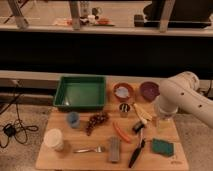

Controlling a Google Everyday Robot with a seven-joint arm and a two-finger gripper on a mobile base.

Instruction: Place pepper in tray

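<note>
Looking at the wooden counter (90, 160), we see the orange-red pepper (120, 131) lying near the middle, between the grapes (97, 120) and the black brush (137, 150). It is not in the green tray (80, 78), which sits at the back left, apart from it. Our pincer (164, 119) hangs under the white arm (187, 97) over the right side, near the banana (142, 112). It is spread wide and pinches nothing.

Matt wood table (62, 156); smooth plastic tray (58, 93); metal fork (90, 149); end effector (163, 118) pale plastic, table's rt edge.
</note>
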